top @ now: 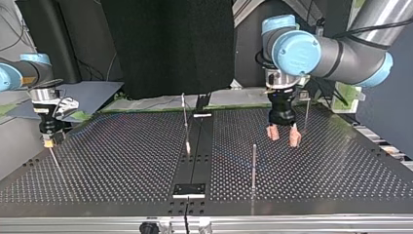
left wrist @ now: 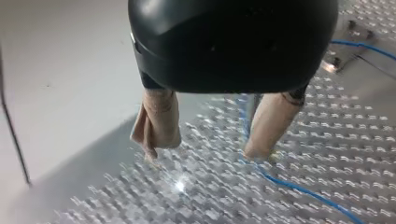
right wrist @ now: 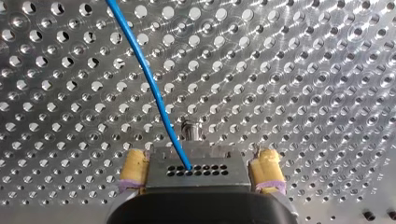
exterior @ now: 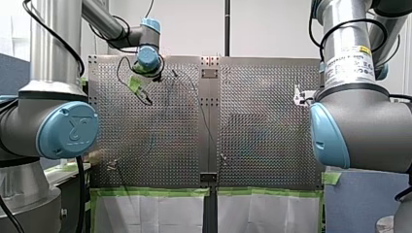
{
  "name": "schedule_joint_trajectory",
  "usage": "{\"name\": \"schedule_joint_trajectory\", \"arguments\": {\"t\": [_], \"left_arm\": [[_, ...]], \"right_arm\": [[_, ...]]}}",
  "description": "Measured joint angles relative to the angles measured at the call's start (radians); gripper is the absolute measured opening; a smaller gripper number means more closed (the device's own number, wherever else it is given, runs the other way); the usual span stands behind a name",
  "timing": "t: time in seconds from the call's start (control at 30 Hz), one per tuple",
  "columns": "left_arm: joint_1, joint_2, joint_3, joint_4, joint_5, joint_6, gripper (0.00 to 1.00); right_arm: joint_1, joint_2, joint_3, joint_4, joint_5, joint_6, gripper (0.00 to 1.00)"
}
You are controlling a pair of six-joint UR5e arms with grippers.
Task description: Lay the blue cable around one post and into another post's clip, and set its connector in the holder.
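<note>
In the right wrist view, nearest, my right gripper (right wrist: 201,164) has its yellow pads pressed against both sides of a grey metal connector block with small holes (right wrist: 210,161). The thin blue cable (right wrist: 149,79) leaves that block between the pads and runs away to the far left over the perforated silver table (right wrist: 303,70).

In the left wrist view my left gripper (left wrist: 208,148) hangs with its beige-padded fingers spread and nothing between them. The cable lies on the table, passing just beside one finger. A slim upright metal post (left wrist: 252,105) stands just beyond that finger.
</note>
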Motion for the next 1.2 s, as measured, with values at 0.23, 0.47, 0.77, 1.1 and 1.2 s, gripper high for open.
{"name": "schedule_joint_trajectory", "arguments": {"t": [0.23, 0.47, 0.77, 1.1, 1.2], "left_arm": [[-0.011, 0.058, 0.058, -0.058, -0.022, 0.058, 1.0], [-0.021, 0.094, 0.113, -0.114, -0.04, 0.115, 1.0], [-0.037, 0.044, 0.139, -0.196, -0.054, 0.195, 1.0], [-0.067, -0.026, 0.156, -0.294, -0.078, 0.294, 1.0], [-0.076, -0.026, 0.157, -0.325, -0.08, 0.324, 1.0]], "right_arm": [[0.0, 0.0, 0.0, 0.001, 0.0, 0.0, 0.99], [-0.001, 0.0, 0.0, 0.002, 0.001, 0.0, 0.99], [-0.001, 0.0, 0.0, 0.002, 0.0, 0.0, 0.99], [0.0, 0.0, 0.0, 0.006, 0.001, -0.001, 0.99], [0.0, 0.0, 0.0, 0.006, 0.001, -0.001, 0.99]]}}
